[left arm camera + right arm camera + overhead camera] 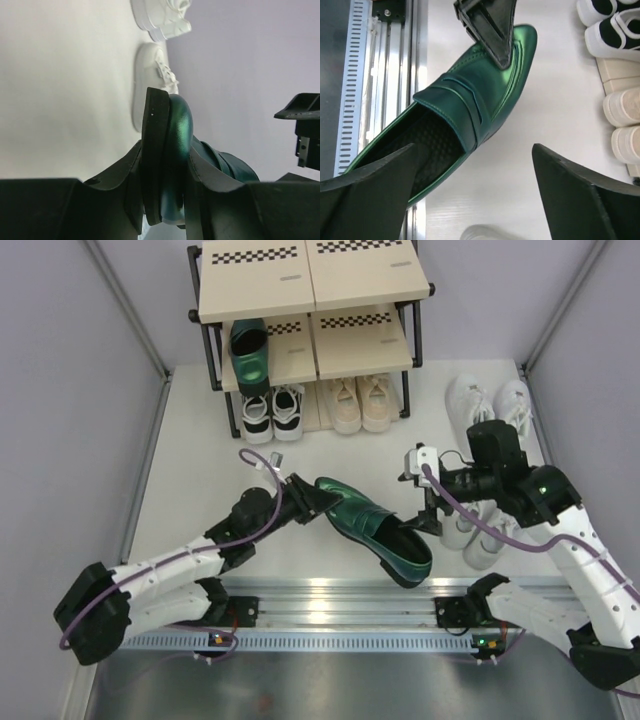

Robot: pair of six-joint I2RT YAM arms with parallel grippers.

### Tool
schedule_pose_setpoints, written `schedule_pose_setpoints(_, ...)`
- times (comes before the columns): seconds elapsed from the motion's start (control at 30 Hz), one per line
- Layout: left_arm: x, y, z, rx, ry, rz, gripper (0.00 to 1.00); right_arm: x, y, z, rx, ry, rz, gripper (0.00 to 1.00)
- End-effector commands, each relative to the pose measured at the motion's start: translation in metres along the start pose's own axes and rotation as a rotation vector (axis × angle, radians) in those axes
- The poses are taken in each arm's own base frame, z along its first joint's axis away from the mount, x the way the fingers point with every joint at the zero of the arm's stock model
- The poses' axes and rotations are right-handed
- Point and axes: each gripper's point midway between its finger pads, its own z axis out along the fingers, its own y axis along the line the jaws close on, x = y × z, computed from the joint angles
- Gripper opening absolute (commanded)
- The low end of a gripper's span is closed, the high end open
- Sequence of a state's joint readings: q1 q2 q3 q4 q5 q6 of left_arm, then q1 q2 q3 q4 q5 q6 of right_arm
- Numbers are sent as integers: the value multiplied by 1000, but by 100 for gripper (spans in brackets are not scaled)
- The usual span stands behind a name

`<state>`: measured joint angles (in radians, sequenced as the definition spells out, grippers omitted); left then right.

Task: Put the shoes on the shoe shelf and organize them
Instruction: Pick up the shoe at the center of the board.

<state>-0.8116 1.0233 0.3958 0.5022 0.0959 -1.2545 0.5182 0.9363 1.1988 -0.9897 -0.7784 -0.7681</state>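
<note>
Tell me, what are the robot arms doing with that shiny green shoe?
The left gripper is pinching the toe of a green shoe near the front of the table. The right gripper is open by the shoe's heel, not gripping it. The matching green shoe sits on the shelf's middle level, above black-and-white sneakers and beige sneakers. White sneakers wait on the table.

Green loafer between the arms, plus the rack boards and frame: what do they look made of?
Green loafer: likely glossy patent or faux leather, bright metallic sheen, stitched seams. Rack boards: matte beige, perhaps laminate or plastic, unclear. Rack frame: black tube, probably painted metal.
</note>
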Motion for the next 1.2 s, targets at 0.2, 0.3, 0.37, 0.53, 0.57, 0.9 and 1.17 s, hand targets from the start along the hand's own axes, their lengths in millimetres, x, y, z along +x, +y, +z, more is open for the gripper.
schedule_pose_setpoints(0.2, -49, -1, -34, 4, -289, 26, 0, 34, -6, 7, 57, 113, 188, 99)
schedule_pose_setpoints(0.3, -55, 0, -38, -1, -326, 37, 0, 46, -14, 12, 102, 146, 250, 99)
schedule_pose_setpoints(0.37, -58, -2, -40, 2, -344, 37, 0, 50, -16, 17, 97, 163, 302, 100)
schedule_pose_setpoints(0.53, -67, -8, -42, 10, -383, 31, 0, 55, -21, 30, 96, 189, 342, 97)
schedule_pose_setpoints(0.57, -68, -10, -42, 13, -387, 30, 0, 59, -24, 34, 103, 209, 353, 96)
schedule_pose_setpoints(0.9, -83, -27, -50, 50, -459, -9, 0, 71, -26, 53, 81, 257, 346, 80)
schedule_pose_setpoints(1.17, -89, -34, -55, 90, -493, -69, 0, 72, -38, 66, 112, 246, 383, 72)
